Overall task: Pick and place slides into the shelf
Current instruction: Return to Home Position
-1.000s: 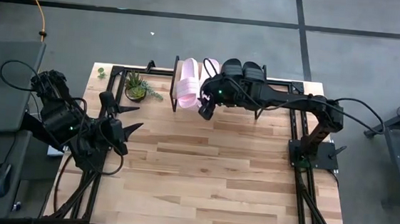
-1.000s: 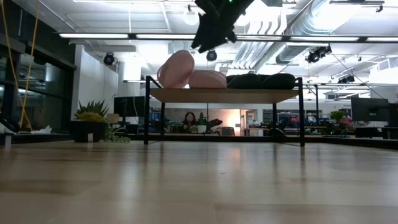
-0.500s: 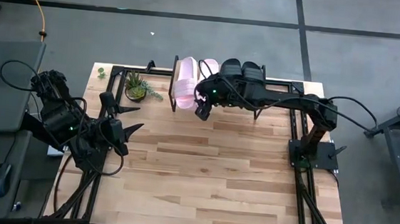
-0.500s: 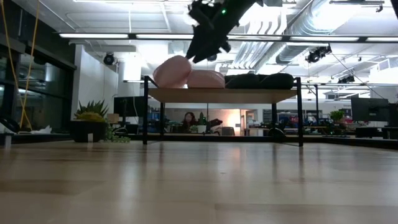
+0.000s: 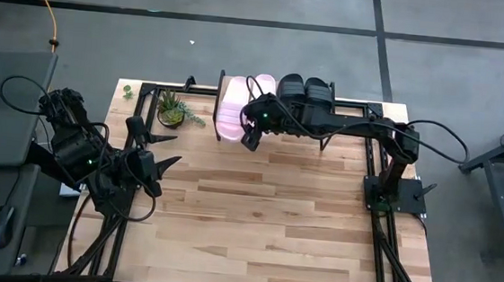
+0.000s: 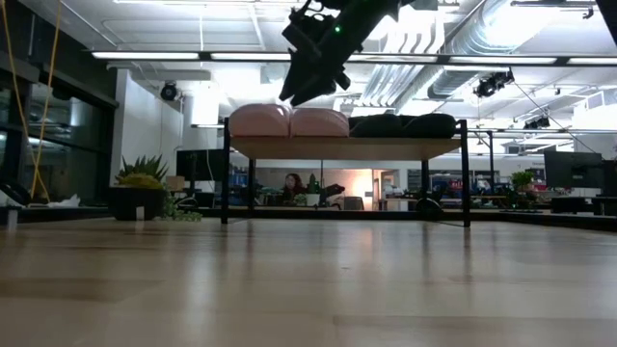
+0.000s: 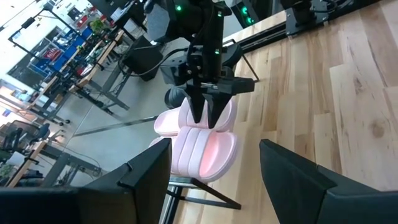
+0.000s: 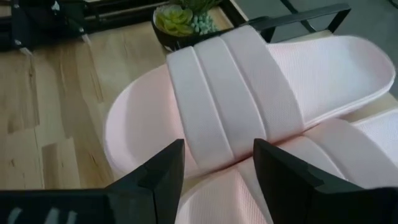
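Observation:
Two pale pink slides (image 5: pixel 234 106) (image 5: pixel 262 90) lie flat side by side on the left half of the shelf (image 6: pixel 347 147). Two black slides (image 5: pixel 292 88) (image 5: pixel 320 91) lie on its right half. In the low view the pink pair (image 6: pixel 258 120) (image 6: pixel 320 122) and the black pair (image 6: pixel 405 125) rest on the plank by their soles. My right gripper (image 5: pixel 250 141) (image 8: pixel 217 180) hangs open just above the near ends of the pink slides, fingers pointing down. My left gripper (image 5: pixel 168 150) waits open near the table's left edge.
A small potted plant (image 5: pixel 173 110) (image 6: pixel 143 188) stands on the table just left of the shelf. Black frame rails run along the table's far edge and both sides (image 5: pixel 378 160). The wooden tabletop (image 5: pixel 255 213) stretches in front of the shelf.
The left pink slide, which leaned tipped up against the other pink one, has dropped down and now lies flat on the shelf beside it. My right gripper has moved toward the table's left and a little lower, above the pink slides' near ends.

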{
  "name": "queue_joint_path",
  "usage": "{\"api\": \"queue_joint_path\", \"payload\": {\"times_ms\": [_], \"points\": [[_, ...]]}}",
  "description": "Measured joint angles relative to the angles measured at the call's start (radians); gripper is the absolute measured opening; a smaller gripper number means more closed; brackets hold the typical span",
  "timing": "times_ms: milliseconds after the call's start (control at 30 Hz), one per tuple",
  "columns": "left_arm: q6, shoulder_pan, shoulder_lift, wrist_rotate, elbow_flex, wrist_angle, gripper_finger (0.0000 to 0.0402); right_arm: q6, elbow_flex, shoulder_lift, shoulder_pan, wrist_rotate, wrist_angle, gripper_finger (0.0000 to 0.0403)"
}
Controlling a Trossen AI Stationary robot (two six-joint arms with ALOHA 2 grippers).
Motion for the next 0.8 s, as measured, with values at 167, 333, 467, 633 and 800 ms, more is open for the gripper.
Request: {"api": "queue_joint_path", "payload": {"times_ms": [167, 333, 467, 633, 800], "points": [[0.000, 0.000, 0.000, 0.000, 0.000, -0.001, 0.0225, 0.000, 0.000, -0.002, 0.001, 0.000, -0.003, 0.0181], [0.024, 0.000, 0.000, -0.015, 0.000, -0.002, 0.0225, 0.000, 0.000, -0.002, 0.003, 0.000, -0.026, 0.0181], [0.024, 0.000, -0.001, -0.021, 0.000, -0.019, 0.0225, -0.003, 0.000, -0.002, 0.003, 0.000, -0.046, 0.0181], [0.007, 0.000, -0.046, -0.036, 0.000, -0.048, 0.0225, -0.002, 0.000, -0.023, 0.003, -0.008, -0.048, 0.0181], [0.000, 0.000, -0.137, -0.024, 0.000, -0.045, 0.0225, -0.020, 0.000, -0.076, 0.004, -0.069, -0.048, 0.0181]]}}
